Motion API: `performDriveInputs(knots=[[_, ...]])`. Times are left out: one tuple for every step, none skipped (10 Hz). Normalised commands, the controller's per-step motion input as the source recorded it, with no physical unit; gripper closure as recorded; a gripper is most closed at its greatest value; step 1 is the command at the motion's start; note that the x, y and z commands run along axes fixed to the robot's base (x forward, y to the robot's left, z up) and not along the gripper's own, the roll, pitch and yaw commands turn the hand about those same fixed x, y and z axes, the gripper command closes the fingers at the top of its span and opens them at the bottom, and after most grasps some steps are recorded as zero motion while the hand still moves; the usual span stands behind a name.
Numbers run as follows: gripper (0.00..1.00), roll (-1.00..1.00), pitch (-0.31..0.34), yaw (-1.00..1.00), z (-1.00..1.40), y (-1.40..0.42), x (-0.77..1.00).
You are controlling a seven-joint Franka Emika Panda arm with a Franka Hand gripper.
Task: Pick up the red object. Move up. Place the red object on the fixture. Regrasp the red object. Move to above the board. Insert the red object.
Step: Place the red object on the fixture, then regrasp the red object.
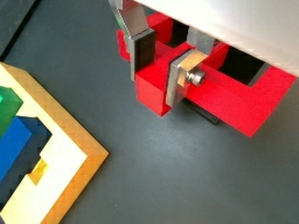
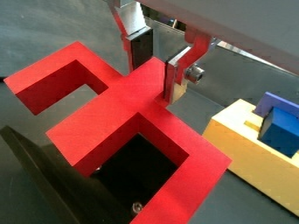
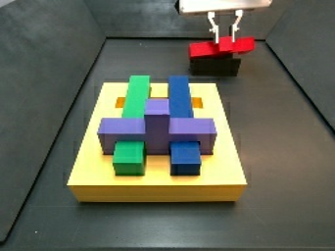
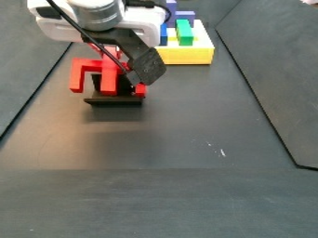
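In a wrist view the gripper (image 1: 163,72) has its two silver fingers clamped on a prong of the red object (image 1: 239,94), dark pads pressed against the red plastic. A corner of the yellow board (image 1: 65,153) shows nearby, with green and blue blocks on it.

In a wrist view from the opposite side, the gripper (image 2: 159,67) pinches the middle bar of the red object (image 2: 128,109), whose prongs spread out on both sides. The fixture (image 2: 52,179) shows as a dark shape below it, and the board (image 2: 246,144) lies just beside.

In a side view the gripper (image 3: 225,33) at the far edge of the worktop holds the red object (image 3: 217,48) just over the black fixture (image 3: 216,66). The board (image 3: 157,167) lies well apart, nearer the front.

In a side view the gripper (image 4: 128,76) holds the red object (image 4: 89,74) just over the fixture (image 4: 114,99) near the left edge; the board (image 4: 187,51) sits at the far end.
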Motion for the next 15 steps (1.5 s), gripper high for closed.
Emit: performDriveInputs(knots=[[1.0,0.0,0.143,-0.17,-0.12,0.05,0.07],[1.0,0.0,0.146,-0.2,-0.08,0.11,0.05],[1.0,0.0,0.157,-0.26,-0.14,0.13,0.02],[1.0,0.0,0.071,-0.26,-0.17,0.1,0.0],[1.0,0.0,0.0,-0.19,-0.17,0.02,0.0],[1.0,0.0,-0.057,0.0,-0.01,0.0,0.0],[1.0,0.06,0.0,0.0,0.0,0.0,0.0],[1.0,0.1,0.006,0.0,0.0,0.0,0.0],[1.0,0.0,0.0,0.0,0.0,0.0,0.0],[0.0,0.0,0.0,0.0,0.0,0.0,0.0],[0.0,0.7,0.034,0.0,0.19,0.0,-0.03],[0.0,0.74,0.031,0.0,0.22,0.0,-0.01],[0.0,0.79,0.0,0.0,0.23,0.0,-0.04],[0.0,0.74,0.0,0.0,0.21,-0.08,0.0],[0.0,0.77,0.0,0.0,0.21,-0.13,0.0]])
